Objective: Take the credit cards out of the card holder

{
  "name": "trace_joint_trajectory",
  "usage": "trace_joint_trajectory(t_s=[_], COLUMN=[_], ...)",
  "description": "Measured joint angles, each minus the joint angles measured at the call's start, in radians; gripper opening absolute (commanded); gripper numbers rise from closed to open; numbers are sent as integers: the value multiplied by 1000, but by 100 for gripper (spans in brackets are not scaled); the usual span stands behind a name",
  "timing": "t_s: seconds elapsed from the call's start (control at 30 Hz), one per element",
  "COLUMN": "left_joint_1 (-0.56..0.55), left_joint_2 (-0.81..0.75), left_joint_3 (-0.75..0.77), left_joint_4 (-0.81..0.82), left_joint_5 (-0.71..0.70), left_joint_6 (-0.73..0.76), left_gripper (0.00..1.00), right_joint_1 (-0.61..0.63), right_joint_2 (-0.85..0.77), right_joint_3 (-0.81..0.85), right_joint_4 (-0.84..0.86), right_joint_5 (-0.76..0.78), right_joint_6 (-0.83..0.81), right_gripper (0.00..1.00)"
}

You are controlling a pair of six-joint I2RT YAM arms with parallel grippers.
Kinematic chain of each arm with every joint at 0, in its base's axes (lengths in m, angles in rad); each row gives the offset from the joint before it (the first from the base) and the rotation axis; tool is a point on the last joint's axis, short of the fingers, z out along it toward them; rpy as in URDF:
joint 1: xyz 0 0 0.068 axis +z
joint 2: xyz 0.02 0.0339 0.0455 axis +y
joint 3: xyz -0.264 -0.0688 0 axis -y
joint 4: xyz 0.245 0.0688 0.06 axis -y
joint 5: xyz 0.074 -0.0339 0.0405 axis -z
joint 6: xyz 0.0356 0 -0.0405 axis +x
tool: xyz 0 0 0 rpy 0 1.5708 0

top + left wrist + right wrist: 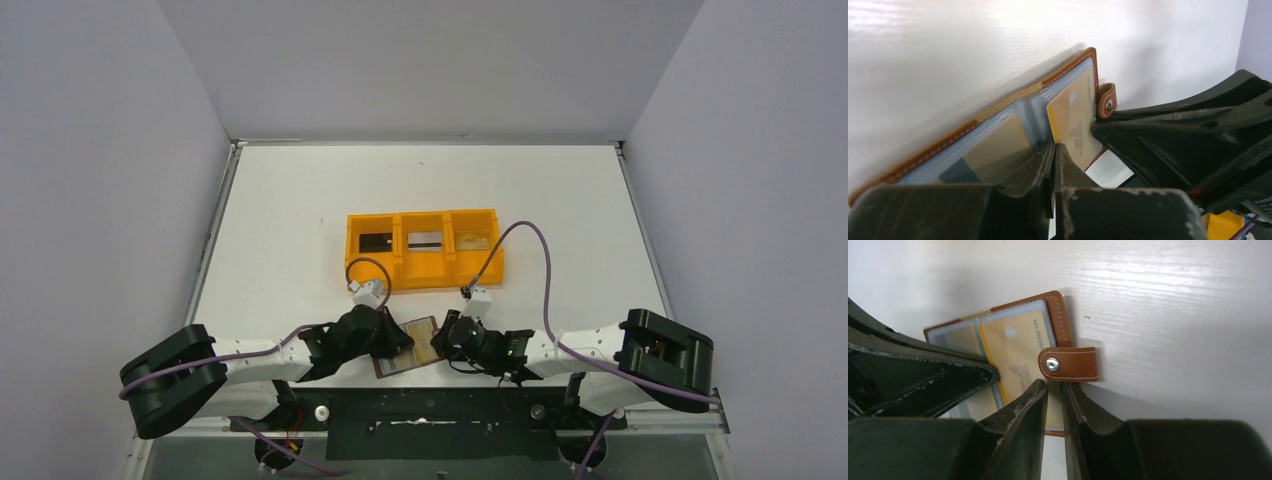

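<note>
1. Brown leather bifold card holder [408,345], open on the white worktop [300,220], lower centre of the overhead view.
2. Closed together at its pocket fold: left fingers [1040,165]; on a sleeve or nothing, cannot tell.
3. Pinched under the small brown snap tab [1070,364] by the nearly shut right fingers [1030,400].
4. Tan-gold rectangular card [1015,355] pocketed just upper left of those fingers, long axis pointing away; left fingers about equally near.

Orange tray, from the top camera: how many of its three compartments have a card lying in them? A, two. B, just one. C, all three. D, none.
C: the orange tray holds a black card in its left compartment, a silvery grey card in the middle one and a tan-gold card in the right one.
</note>
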Motion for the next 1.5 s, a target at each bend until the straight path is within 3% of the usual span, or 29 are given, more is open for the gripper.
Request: trace_joint_trajectory(t_s=[0.33, 0.63, 1.0, 1.27, 1.37, 1.5], left_joint_1=[106, 132, 132, 133, 133, 137], left_joint_2=[55, 193, 185, 127, 127, 159], left_joint_3=[152, 217, 222, 218, 200, 174], left_joint_4=[-114, -135, -159, -207, -172, -101], left_joint_5=[193, 322, 341, 300, 301, 309], left_joint_6=[200, 270, 278, 275, 253, 209], left_gripper=[0, 0, 0, 1, 10, 16], right_joint_1=[42, 32, 8, 8, 8, 8], right_joint_2=[-144, -215, -35, -17, -17, -17], right_joint_3=[-18, -17, 58, 57, 45, 33], right_joint_4=[-101, -127, -173, -156, -128, -100], right_joint_5=[1, 26, 35, 42, 42, 42], right_joint_6=[-37, -84, -67, -15, -6, -6], right_gripper=[25, 27, 20, 20, 20, 20])
